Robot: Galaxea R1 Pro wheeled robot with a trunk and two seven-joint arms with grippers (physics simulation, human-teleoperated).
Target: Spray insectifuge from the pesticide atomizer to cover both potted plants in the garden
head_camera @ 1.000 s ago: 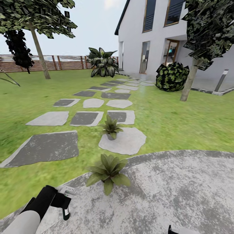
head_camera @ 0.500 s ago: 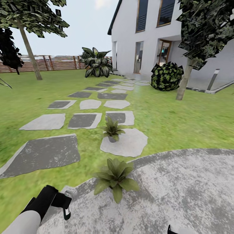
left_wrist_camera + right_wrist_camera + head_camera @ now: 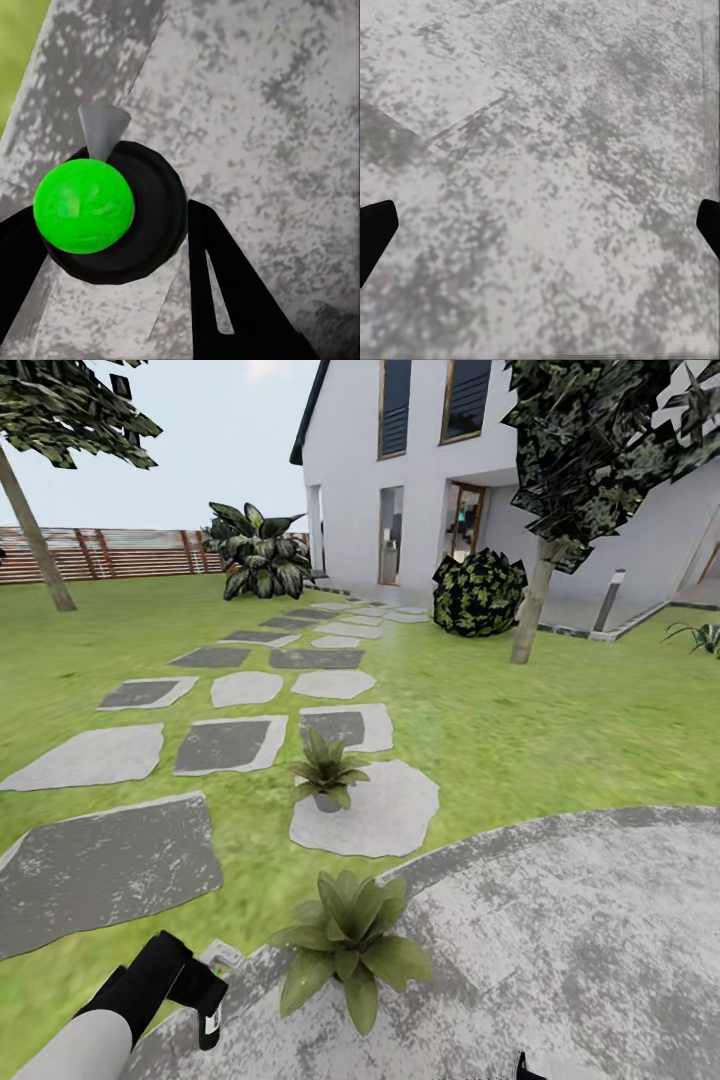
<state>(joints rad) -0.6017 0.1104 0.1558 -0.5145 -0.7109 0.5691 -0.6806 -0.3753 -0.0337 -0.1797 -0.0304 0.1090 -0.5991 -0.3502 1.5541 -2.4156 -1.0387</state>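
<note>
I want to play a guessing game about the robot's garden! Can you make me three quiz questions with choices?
1. Where does the nearer potted plant stand?
A. on the edge of the round paved patio
B. by the fence
C. at the house door

2. How many small potted plants are there?
A. one
B. two
C. four

3. What is the left pincer doing?
A. hanging open and empty
B. shut on the spray bottle
C. touching a leaf

Answers:
1 A: its leaves spread over the grey paving beside the lawn.
2 B: the other plant sits on a stepping stone.
3 B: the black fingers press the bottle's sides in the left wrist view.
</note>
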